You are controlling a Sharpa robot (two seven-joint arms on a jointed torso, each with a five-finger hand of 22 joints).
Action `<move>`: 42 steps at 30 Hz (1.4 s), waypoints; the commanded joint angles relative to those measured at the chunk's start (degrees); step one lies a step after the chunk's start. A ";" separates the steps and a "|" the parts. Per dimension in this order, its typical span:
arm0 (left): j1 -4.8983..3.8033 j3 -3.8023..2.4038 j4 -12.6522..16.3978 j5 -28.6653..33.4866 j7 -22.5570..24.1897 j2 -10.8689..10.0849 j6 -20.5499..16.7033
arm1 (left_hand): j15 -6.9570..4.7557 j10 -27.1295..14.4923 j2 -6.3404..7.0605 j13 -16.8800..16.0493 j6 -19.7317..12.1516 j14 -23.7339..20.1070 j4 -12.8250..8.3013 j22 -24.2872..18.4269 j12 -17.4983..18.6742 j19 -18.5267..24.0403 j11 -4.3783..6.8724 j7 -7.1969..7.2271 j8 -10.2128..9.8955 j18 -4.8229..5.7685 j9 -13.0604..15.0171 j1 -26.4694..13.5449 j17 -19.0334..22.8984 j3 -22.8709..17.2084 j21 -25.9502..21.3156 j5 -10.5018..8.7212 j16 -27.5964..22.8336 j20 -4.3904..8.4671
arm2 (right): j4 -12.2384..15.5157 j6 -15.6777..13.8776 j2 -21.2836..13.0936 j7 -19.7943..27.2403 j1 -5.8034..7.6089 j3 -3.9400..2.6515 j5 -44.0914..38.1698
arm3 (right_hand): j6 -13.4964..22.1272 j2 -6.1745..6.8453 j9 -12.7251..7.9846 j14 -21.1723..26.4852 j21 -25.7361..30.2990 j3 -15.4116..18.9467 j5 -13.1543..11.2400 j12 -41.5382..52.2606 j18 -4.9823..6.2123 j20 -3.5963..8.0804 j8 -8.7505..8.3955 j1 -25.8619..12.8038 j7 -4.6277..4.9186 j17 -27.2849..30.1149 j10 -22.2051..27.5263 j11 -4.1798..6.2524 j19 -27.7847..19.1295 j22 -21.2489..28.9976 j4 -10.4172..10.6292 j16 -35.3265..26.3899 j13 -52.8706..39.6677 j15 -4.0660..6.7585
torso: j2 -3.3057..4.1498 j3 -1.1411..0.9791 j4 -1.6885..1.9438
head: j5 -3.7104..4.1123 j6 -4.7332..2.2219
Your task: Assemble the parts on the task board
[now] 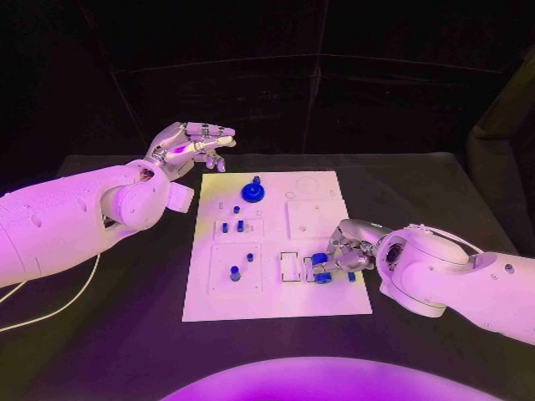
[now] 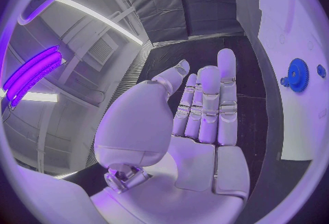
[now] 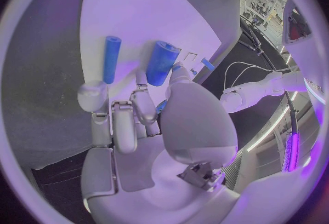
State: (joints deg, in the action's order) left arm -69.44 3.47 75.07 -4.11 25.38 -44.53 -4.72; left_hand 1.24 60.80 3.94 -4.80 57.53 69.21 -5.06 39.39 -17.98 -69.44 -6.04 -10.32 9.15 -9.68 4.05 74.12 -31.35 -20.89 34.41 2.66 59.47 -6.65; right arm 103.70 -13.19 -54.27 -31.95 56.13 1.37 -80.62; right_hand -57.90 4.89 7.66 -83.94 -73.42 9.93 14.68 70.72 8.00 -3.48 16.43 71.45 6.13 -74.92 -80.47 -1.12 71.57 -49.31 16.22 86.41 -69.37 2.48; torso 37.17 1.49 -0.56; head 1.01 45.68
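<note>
1. Right hand (image 1: 346,251) sits low right of centre in the head view, over the near right part of the task board (image 1: 276,307). We see its fingers curled round a blue cylinder part (image 1: 322,269); in the right wrist view the same cylinder (image 3: 162,62) is pinched between thumb and fingers (image 3: 142,104).
2. Beside it in the right wrist view we see a slimmer blue peg (image 3: 111,58) lying on the board (image 3: 151,10), just apart from the held cylinder, not touched by the hand.
3. Left hand (image 1: 191,144) is in the upper left of centre in the head view, off the board's far left corner, above the black table (image 1: 425,188). We see its fingers spread and holding nothing; the left wrist view shows the palm (image 2: 199,125) flat with fingers straight.
4. Blue gear (image 1: 253,192) stands on the far part of the board, upper centre in the head view; it also shows at the right edge of the left wrist view (image 2: 298,74).
5. Small blue pegs (image 1: 231,225) stand in the board's left half, more of them (image 1: 234,271) in the far half.
</note>
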 commanded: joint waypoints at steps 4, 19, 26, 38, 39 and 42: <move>-0.08 -0.05 0.17 0.20 -0.01 -0.09 0.87 | -0.02 -0.28 -0.15 -0.07 -0.25 -0.53 -0.12 -0.07 -0.37 -0.07 -0.09 -0.07 0.33 -0.71 -0.03 -0.14 0.10 0.35 -0.19 0.09 -0.29 -0.14 | -0.14 1.15 -0.01 -1.65 -0.63 0.44 -1.14 | -0.17 -1.11 0.27 -4.35 -0.28 0.10 3.74 0.59 -0.86 0.22 0.74 2.08 -0.65 -6.15 -0.36 0.28 0.33 -0.05 -0.95 0.31 -0.87 0.56 | -0.02 0.04 -0.06 | 0.04 0.04; -0.08 -0.04 0.20 0.20 -0.24 -0.13 1.17 | -0.02 -0.38 -0.17 -0.08 -0.31 -0.59 -0.16 -0.11 -0.48 -0.10 -0.08 -0.06 0.37 -0.72 -0.03 -0.08 0.20 0.49 -0.24 0.09 -0.30 -0.14 | 1.13 -3.03 -1.75 -1.35 -0.65 0.42 3.69 | -0.46 -3.06 0.37 -4.40 -0.20 -1.14 20.74 0.32 -0.86 0.56 1.17 6.80 -0.86 -6.50 -0.42 0.64 0.36 -0.01 -3.18 0.40 -2.08 0.90 | -0.08 0.07 -0.01 | 0.27 0.03; -0.08 -0.04 0.20 0.20 -0.34 -0.06 1.27 | -0.02 -0.38 -0.17 -0.08 -0.31 -0.59 -0.16 -0.11 -0.48 -0.10 -0.08 -0.06 0.37 -0.72 -0.03 -0.08 0.20 0.49 -0.24 0.09 -0.30 -0.14 | 1.10 -3.29 -1.81 -1.64 -0.64 0.41 5.65 | -0.55 -2.37 0.34 -4.40 -0.19 -0.34 18.24 0.20 -0.88 0.51 1.15 5.55 -0.79 -6.56 -0.58 0.53 0.38 -0.05 -2.50 0.41 -2.24 0.82 | -0.05 0.09 -0.01 | 0.30 0.05; -0.08 -0.04 0.24 0.20 -0.47 -0.13 1.40 | -0.02 -0.38 -0.17 -0.08 -0.31 -0.59 -0.16 -0.11 -0.48 -0.10 -0.08 -0.06 0.37 -0.72 -0.03 -0.08 0.20 0.49 -0.24 0.09 -0.30 -0.14 | 2.33 -10.09 -2.12 0.25 -0.62 0.39 7.80 | -2.05 -2.26 0.66 -4.71 -0.70 0.68 16.04 1.04 -1.04 0.63 1.82 4.19 -1.31 -8.10 -1.45 0.88 1.02 -1.19 -1.64 0.99 -3.38 1.04 | -0.07 0.11 -0.04 | 0.06 -0.09; -0.08 -0.04 0.25 0.20 -0.48 -0.12 1.41 | -0.02 -0.38 -0.17 -0.08 -0.31 -0.59 -0.16 -0.11 -0.48 -0.10 -0.08 -0.06 0.37 -0.72 -0.03 -0.08 0.20 0.49 -0.24 0.09 -0.30 -0.14 | 2.62 -10.81 -2.21 0.54 -0.62 0.38 8.05 | -2.15 -2.27 0.69 -4.73 -0.74 0.72 15.99 1.06 -1.05 0.65 1.86 4.14 -1.34 -8.18 -1.48 0.92 1.07 -1.27 -1.61 1.02 -3.41 1.07 | -0.08 0.12 -0.05 | 0.06 -0.09; -0.08 -0.03 0.25 0.20 -0.49 -0.10 1.44 | -0.02 -0.38 -0.17 -0.08 -0.31 -0.59 -0.16 -0.11 -0.48 -0.10 -0.08 -0.06 0.37 -0.72 -0.03 -0.08 0.20 0.49 -0.24 0.09 -0.30 -0.14 | 3.80 -12.98 -2.59 1.40 -0.59 0.35 8.69 | -2.32 -2.27 0.74 -4.77 -0.83 0.80 15.91 1.08 -1.08 0.69 1.92 4.07 -1.41 -8.39 -1.53 0.97 1.18 -1.47 -1.55 1.10 -3.46 1.11 | -0.09 0.14 -0.01 | 0.05 -0.08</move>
State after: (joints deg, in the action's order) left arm -69.43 3.48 75.20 -4.11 24.78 -44.65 -4.05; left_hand 1.03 60.80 3.94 -4.79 57.53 69.00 -5.30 39.35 -18.41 -69.45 -6.04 -10.33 9.15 -9.69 4.05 74.12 -31.21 -20.66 34.41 2.66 59.47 -6.65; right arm 107.01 -21.68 -56.79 -32.11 55.43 1.77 -73.84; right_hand -59.63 2.55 8.32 -83.95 -74.06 10.43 30.81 71.59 8.01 -2.75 18.13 75.97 5.00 -74.90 -81.59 0.01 72.30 -50.74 14.62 87.25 -72.76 3.30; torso 37.10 1.61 -0.55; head 1.07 45.60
